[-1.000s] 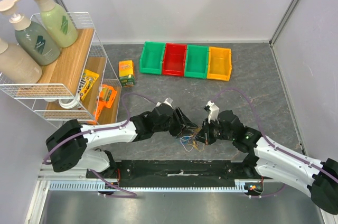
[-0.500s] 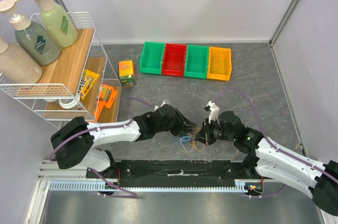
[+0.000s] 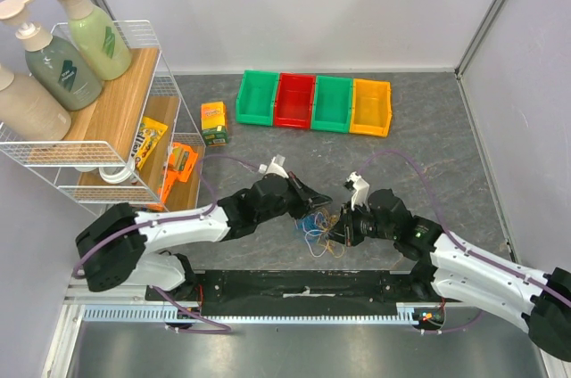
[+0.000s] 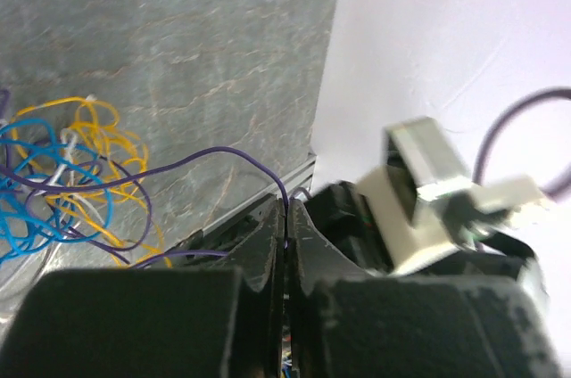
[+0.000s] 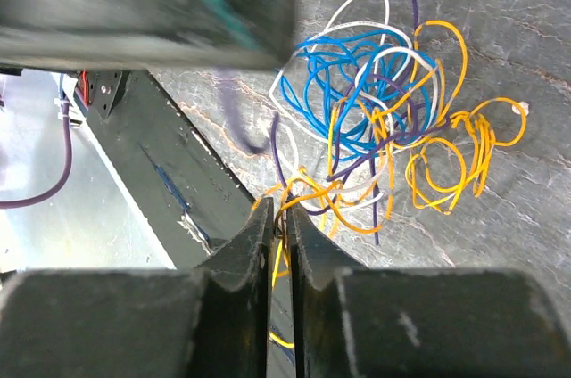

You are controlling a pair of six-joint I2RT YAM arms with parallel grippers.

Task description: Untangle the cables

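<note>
Left tool (image 3: 314, 202) has snapped closed since a second ago and backed off a bit up and back from the tangle, so the bundle looks a little more spread out now. From its wrist camera the two fingers are pressed together (image 4: 285, 217) with the purple wire (image 4: 223, 153) pinched right at the tip, and that wire arcs back down into the pile.

The cables (image 3: 317, 234) are sitting on the grey bench (image 3: 446, 173) between the two arms, near the front edge: blue, white, yellow and purple loops all knotted into one clump (image 5: 375, 102).

Right tool (image 3: 342, 228) is right at the clump's right side. Its fingers are almost together, just a thin slit (image 5: 278, 217), and a yellow wire (image 5: 308, 191) runs into that slit. Can't tell if it's actually gripped or just lying in there.
</note>
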